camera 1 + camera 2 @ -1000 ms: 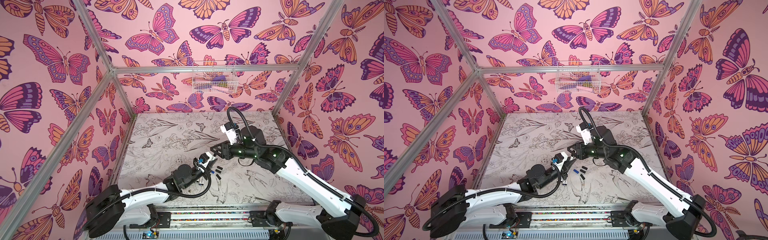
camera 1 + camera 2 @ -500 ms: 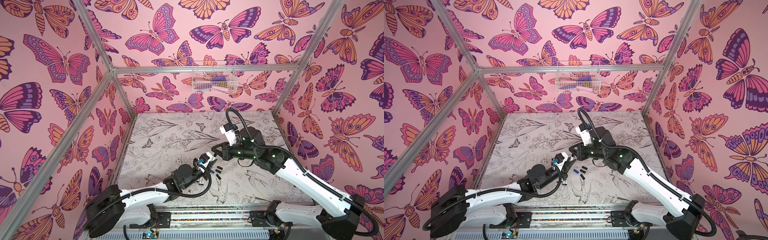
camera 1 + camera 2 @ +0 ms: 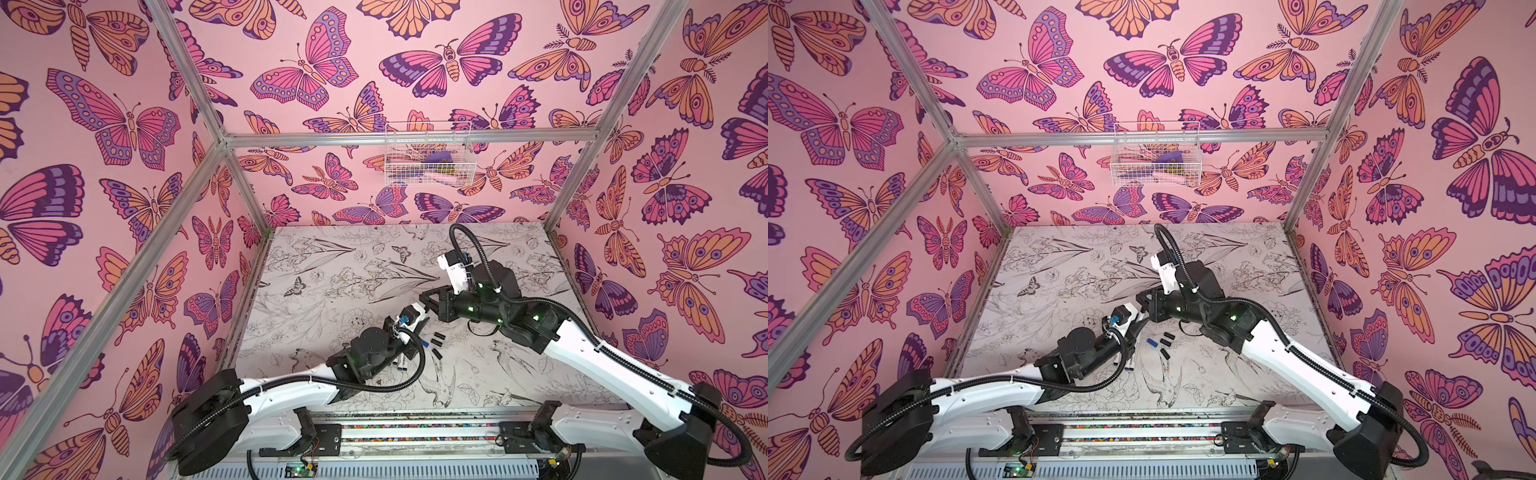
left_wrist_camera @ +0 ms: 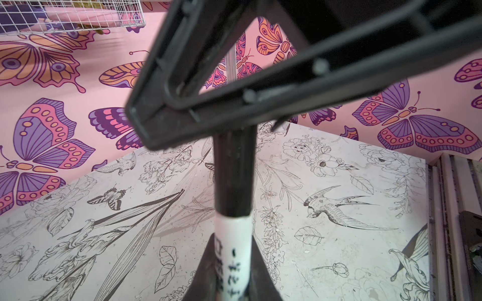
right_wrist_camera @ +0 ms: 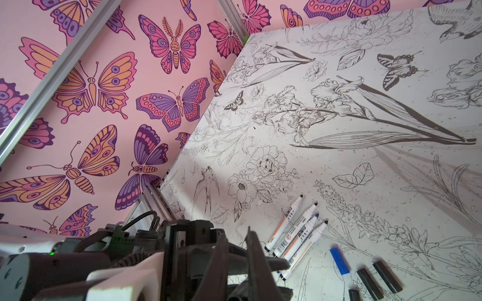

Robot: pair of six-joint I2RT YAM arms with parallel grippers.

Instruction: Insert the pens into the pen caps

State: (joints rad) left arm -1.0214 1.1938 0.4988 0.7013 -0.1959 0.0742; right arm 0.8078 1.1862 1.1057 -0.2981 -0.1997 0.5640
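Pen (image 4: 233,242) stands gripped in left jaws; right jaws (shut) pinch its cap (image 4: 233,172).

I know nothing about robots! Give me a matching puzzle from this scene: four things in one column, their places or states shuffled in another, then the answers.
Things
1. held pen
2. blue cap
3. wire basket
4. four uncapped pens

Places or states
A. hangs on the back wall
B. side by side on the table
C. in the left gripper, black cap on its tip
D. on the table next to three black caps

Pairs: 1-C, 2-D, 3-A, 4-B
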